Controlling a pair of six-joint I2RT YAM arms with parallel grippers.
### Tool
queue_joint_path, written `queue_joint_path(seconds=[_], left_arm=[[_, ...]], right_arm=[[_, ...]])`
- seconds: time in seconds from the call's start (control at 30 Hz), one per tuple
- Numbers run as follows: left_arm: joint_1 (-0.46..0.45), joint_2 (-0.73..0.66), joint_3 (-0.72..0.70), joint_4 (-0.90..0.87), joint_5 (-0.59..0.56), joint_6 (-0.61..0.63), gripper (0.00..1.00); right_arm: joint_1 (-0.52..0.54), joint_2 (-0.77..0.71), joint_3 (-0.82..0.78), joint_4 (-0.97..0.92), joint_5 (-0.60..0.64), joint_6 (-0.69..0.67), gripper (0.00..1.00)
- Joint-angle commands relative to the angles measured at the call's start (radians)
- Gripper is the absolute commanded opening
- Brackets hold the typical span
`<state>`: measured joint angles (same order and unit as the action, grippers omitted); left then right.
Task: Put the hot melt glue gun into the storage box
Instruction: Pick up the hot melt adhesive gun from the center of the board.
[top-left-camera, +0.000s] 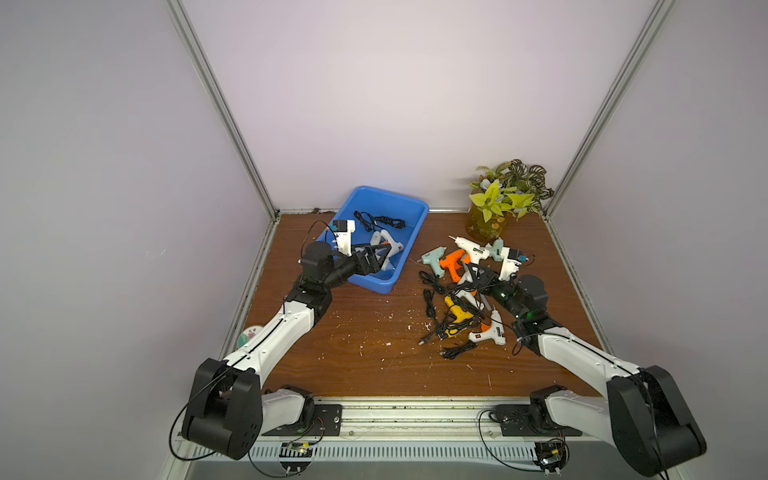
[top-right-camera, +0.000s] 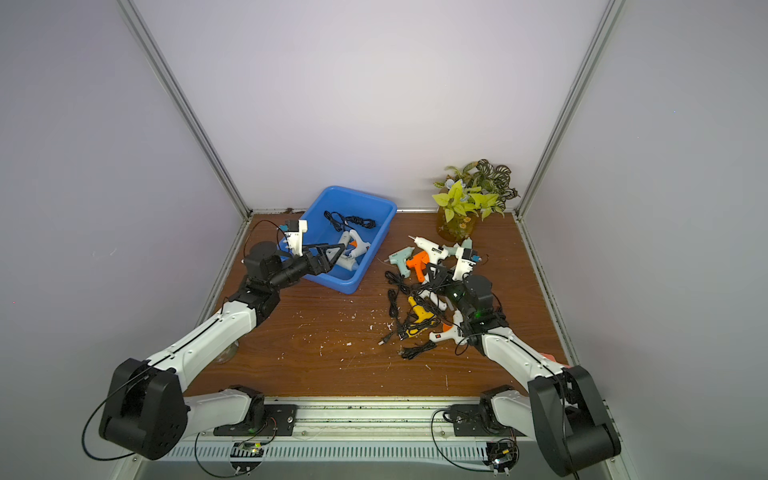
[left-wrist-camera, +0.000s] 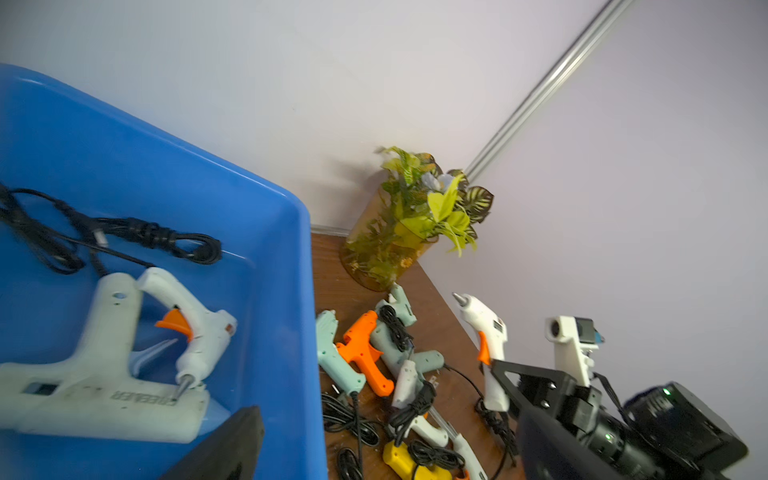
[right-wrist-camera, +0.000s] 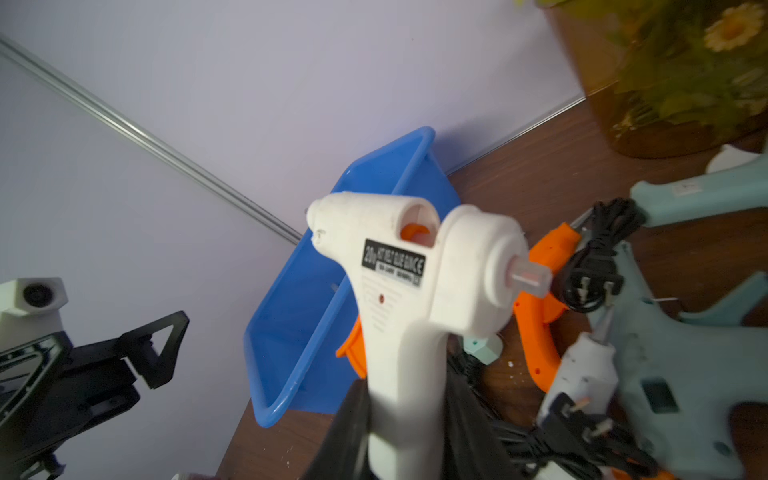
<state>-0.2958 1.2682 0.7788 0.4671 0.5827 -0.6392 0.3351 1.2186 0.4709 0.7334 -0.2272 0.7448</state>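
Back-left of table (top-left-camera: 374, 357): storage box (top-left-camera: 386, 198), blue, sitting skewed, far corner close to the back wall.
Box contents: big white gun (left-wrist-camera: 95, 374) and small white gun (left-wrist-camera: 195, 332) with orange trigger, both lying on the box floor, touching; black cord (left-wrist-camera: 158, 237) bundled behind them.
Left gripper (top-left-camera: 388, 257): jaws spread wide, nothing between them; hangs over the near end of the box, above the two guns. Same in both top views.
Right gripper (right-wrist-camera: 407, 415): clamped tight on the handle of the hot melt glue gun (right-wrist-camera: 395, 291); black fingers (right-wrist-camera: 340, 440) on either side of the handle.
Task gun: white, black label, orange trigger, nozzle angled toward the back; outside the box, over the right half of the table above the pile (top-left-camera: 457, 291), well apart from the box.
Lifted or not: lifted, clear of the pile.
Pile items: teal gun (top-left-camera: 434, 255), orange gun (top-left-camera: 453, 264), yellow gun (top-left-camera: 457, 311), more white ones, tangled black cords.
Back-right corner: potted plant (top-left-camera: 505, 199), just behind the pile.
Table surface: brown wood, white flecks scattered mid-table.
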Motion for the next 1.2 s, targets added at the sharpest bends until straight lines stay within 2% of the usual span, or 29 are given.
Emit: queue_joint_path(seconds=[0.0,0.23,0.57,0.8,1.03,1.17], left_arm=[[-0.023,0.039,0.022,0.157,0.108,-0.075,1.0],[-0.032,0.132,0.013,0.373,0.214,-0.238,0.98],[-0.059,0.197,0.047,0.386,0.22,-0.273,0.91],[-0.06,0.224,0.046,0.447,0.212,-0.323,0.79],[-0.06,0.232,0.043,0.488,0.21,-0.355,0.75],[-0.06,0.236,0.042,0.502,0.211,-0.365,0.63]], right_arm=[[0.053,0.051,0.092,0.201,-0.048,-0.048,0.0],[0.137,0.186,0.188,0.285,-0.085,-0.051,0.0],[0.217,0.284,0.27,0.311,-0.157,-0.074,0.0],[0.255,0.292,0.294,0.287,-0.182,-0.113,0.0],[0.28,0.303,0.312,0.265,-0.205,-0.138,0.0],[0.292,0.312,0.323,0.262,-0.214,-0.144,0.0]])
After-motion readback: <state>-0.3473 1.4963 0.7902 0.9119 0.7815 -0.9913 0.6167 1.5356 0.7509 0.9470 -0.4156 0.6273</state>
